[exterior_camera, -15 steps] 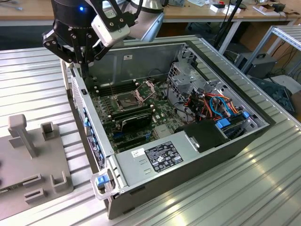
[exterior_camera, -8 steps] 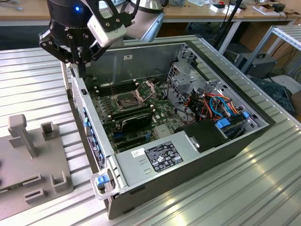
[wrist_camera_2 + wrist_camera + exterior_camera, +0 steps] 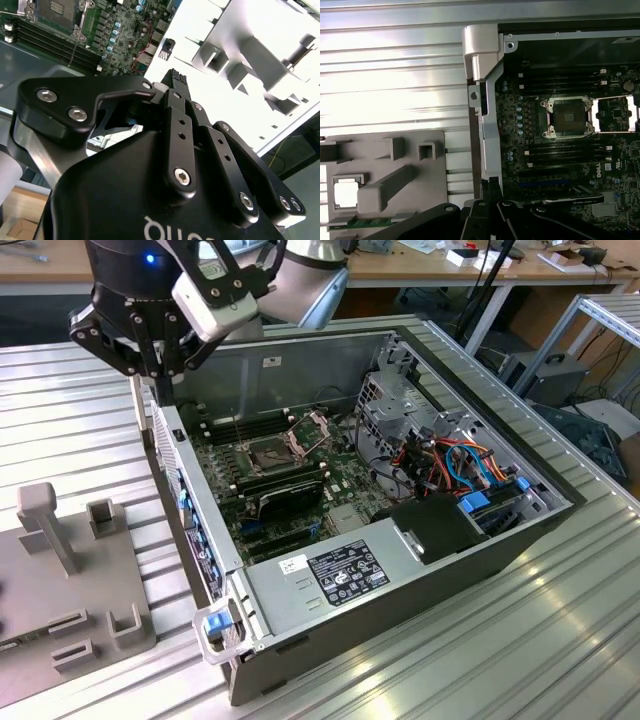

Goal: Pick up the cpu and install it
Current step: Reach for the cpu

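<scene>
Pincer (image 3: pixel 162 388), fingers together and seemingly empty, hovers over computer case (image 3: pixel 330 360) wall. The cpu (image 3: pixel 346 194) lies unpicked in fixture tray (image 3: pixel 435 170); grasping needs parted fingers.

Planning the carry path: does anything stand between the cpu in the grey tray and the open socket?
Yes: the case's side wall rises between the cpu and the socket. The hinged frame is swung open, so the socket lies uncovered.
</scene>
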